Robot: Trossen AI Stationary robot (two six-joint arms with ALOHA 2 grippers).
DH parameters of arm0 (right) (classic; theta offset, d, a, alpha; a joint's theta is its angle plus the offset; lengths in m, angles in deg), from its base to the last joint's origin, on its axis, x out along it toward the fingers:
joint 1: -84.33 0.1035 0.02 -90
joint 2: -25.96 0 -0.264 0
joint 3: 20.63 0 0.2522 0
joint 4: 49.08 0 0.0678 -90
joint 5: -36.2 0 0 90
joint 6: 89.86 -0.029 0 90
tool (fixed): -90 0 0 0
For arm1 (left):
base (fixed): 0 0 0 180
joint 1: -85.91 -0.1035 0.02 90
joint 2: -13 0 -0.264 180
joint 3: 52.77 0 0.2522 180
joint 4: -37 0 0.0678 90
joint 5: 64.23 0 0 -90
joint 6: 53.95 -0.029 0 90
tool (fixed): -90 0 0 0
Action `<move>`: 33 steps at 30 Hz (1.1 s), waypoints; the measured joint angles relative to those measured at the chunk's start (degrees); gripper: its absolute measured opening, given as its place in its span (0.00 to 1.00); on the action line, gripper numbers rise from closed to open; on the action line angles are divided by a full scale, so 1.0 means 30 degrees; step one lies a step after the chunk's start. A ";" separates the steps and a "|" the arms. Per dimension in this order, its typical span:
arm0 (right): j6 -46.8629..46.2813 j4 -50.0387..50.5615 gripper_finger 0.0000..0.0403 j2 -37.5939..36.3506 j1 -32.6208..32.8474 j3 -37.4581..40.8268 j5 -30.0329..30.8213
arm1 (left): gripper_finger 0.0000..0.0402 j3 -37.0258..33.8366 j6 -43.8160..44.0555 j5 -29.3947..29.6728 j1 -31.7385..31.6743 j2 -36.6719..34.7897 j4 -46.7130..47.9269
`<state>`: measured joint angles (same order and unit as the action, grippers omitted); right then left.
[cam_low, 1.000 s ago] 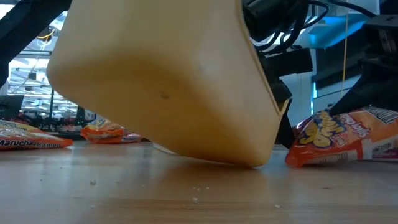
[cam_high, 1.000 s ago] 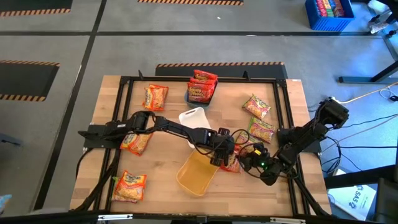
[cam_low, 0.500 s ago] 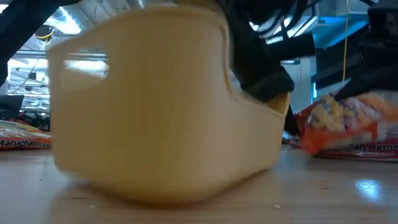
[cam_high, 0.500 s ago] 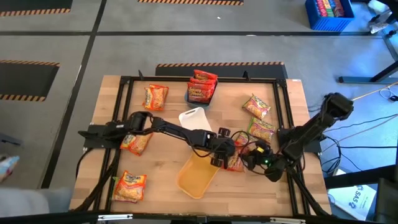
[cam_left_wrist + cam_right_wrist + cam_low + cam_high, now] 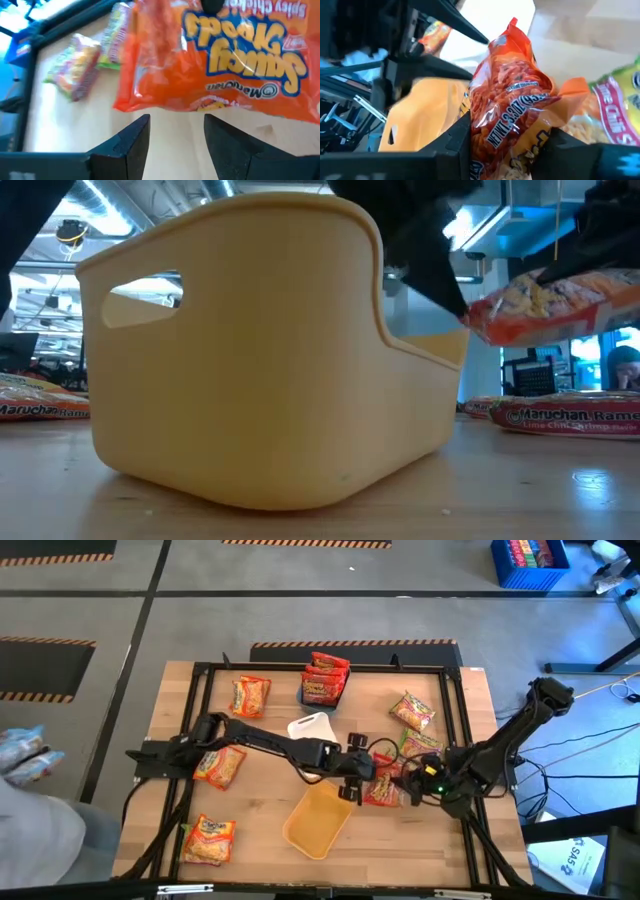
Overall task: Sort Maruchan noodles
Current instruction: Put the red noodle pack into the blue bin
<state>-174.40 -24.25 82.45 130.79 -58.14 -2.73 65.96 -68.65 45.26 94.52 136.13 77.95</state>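
Note:
My right gripper is shut on an orange-red Maruchan noodle packet, which hangs in the air right of the yellow tray. My left gripper stands open just above the tray's far right rim, with nothing between its fingers; the held packet is in front of it. The tray rests flat on its bottom. More packets lie flat on the table: orange ones at the left, green-and-red ones at the right. My right gripper pinches the orange-red packet between its two fingers, at the end printed with the net weight. It comes in from the table's right side, slanting a little downward. The packet is held roughly flat, reaches out ahead of the fingers, and is lifted clear of the table.
A white tray lies behind the left arm. A blue-grey tray with red packets sits at the far middle. A dark frame runs around the tabletop. A person's sleeve shows at the left.
The yellow tray, tipped up on one edge a second ago, has dropped flat onto its bottom. My left gripper has risen away from its rim. My right gripper has lifted the orange-red packet off the table and carried it a little toward the far edge.

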 joint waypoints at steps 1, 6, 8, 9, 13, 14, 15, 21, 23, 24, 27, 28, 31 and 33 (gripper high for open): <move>0.0290 0.0083 0.30 -0.0179 -0.0007 0.0000 -0.0033 | 0.45 -0.0005 0.0069 0.0204 -0.0057 -0.0308 0.0052; 0.0872 0.0570 0.30 -0.0693 -0.0015 0.0022 0.0164 | 0.45 -0.1888 0.0844 0.0389 -0.0426 -0.2331 -0.0344; 0.0890 0.0578 0.30 -0.0684 -0.0036 0.0015 0.0293 | 0.45 -0.3410 0.1219 0.0317 -0.0505 -0.3417 -0.1407; 0.0909 0.0755 0.30 -0.0684 -0.0145 0.0015 0.0360 | 0.45 -0.4414 0.1322 0.0294 -0.0499 -0.4074 -0.1954; 0.1640 0.0530 0.30 -0.0796 -0.1057 0.0015 -0.0077 | 0.45 -0.8267 0.1453 0.0022 -0.0454 -0.6722 -0.5574; 0.2109 0.0329 0.30 -0.0876 -0.1415 0.0015 -0.0466 | 0.45 -0.9053 0.1540 -0.0027 -0.0438 -0.7324 -0.6360; 0.2700 0.0192 0.30 -0.1078 -0.1785 0.0022 -0.0920 | 0.45 -0.9810 0.1662 -0.0121 -0.0439 -0.7986 -0.6696; 0.7399 -0.1399 0.30 -0.2867 -0.4449 0.0015 -0.3224 | 0.45 -1.2674 0.1843 -0.0340 -0.0580 -1.0925 -0.7535; 0.9046 -0.1610 0.30 -0.3570 -0.5620 0.0010 -0.3845 | 0.45 -1.3462 0.2026 -0.0346 -0.0769 -1.1624 -0.7524; 0.9960 -0.1676 0.30 -0.3884 -0.6239 0.0007 -0.4267 | 0.45 -1.3929 0.2090 -0.0346 -0.0904 -1.1985 -0.7419; 1.2920 -0.2415 0.30 -0.4524 -0.8439 0.0015 -0.5849 | 0.45 -1.5125 0.2222 -0.0995 -0.1524 -1.2841 -0.7657; 1.3944 -0.2807 0.30 -0.4589 -0.9281 0.0015 -0.6555 | 0.45 -1.5642 0.2275 -0.1486 -0.1780 -1.3145 -0.7715; 1.6922 -0.4740 0.30 -0.4490 -1.1839 0.0015 -0.9416 | 0.45 -1.7219 0.2836 -0.3212 -0.2639 -1.3681 -0.9722; 1.8636 -0.6204 0.30 -0.4157 -1.3470 0.0007 -1.1393 | 0.45 -1.8103 0.3416 -0.3850 -0.3175 -1.4012 -1.1087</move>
<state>-118.49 -42.86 69.98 90.38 -58.12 -36.91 11.66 -58.40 33.71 84.99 94.09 44.69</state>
